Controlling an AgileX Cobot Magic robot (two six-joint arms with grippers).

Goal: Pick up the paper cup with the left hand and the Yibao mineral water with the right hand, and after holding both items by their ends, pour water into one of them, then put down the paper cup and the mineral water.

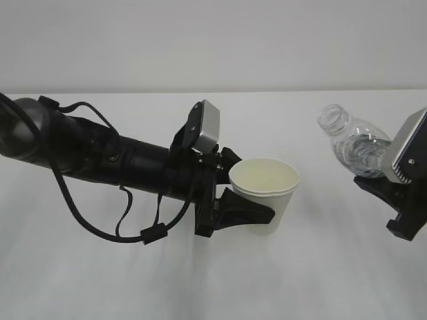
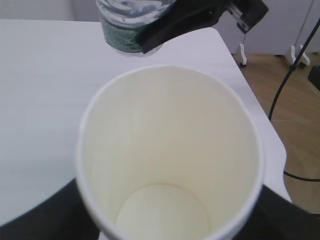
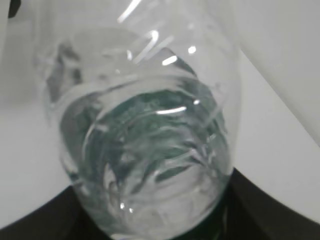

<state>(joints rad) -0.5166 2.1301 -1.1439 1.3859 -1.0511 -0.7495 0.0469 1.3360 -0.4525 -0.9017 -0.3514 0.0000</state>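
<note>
Paper cup [image 1: 265, 200] and Yibao mineral water [image 1: 355, 148] both hang in the air above a white surface [image 1: 213, 287], each carried by its own arm.

Largest in the exterior view is the left hand [image 1: 250, 212], a long black arm reaching in from the left edge toward the middle of the frame, with looping black cables and a grey box-shaped module on top. Its end effector is pinching the paper cup around its lower body, one black finger [image 1: 243, 212] wrapping the near side. The cup sits just right of centre, roughly upright with its mouth tipped slightly toward the camera, and its cream inside looks dry and empty; the left wrist view looks straight down into it to a bare bottom.

At the right edge of the frame, the right hand [image 1: 383, 187] shows only its black end effector and a light grey module. It is pinching the lower part of the bottle, which is tilted with its open, capless neck pointing up and left toward the cup. Water lies in the lower part of the bottle. The neck and the cup's rim are clearly apart.

In the left wrist view the bottle's dark green label band [image 2: 122, 37] shows at the upper middle of the frame.
</note>
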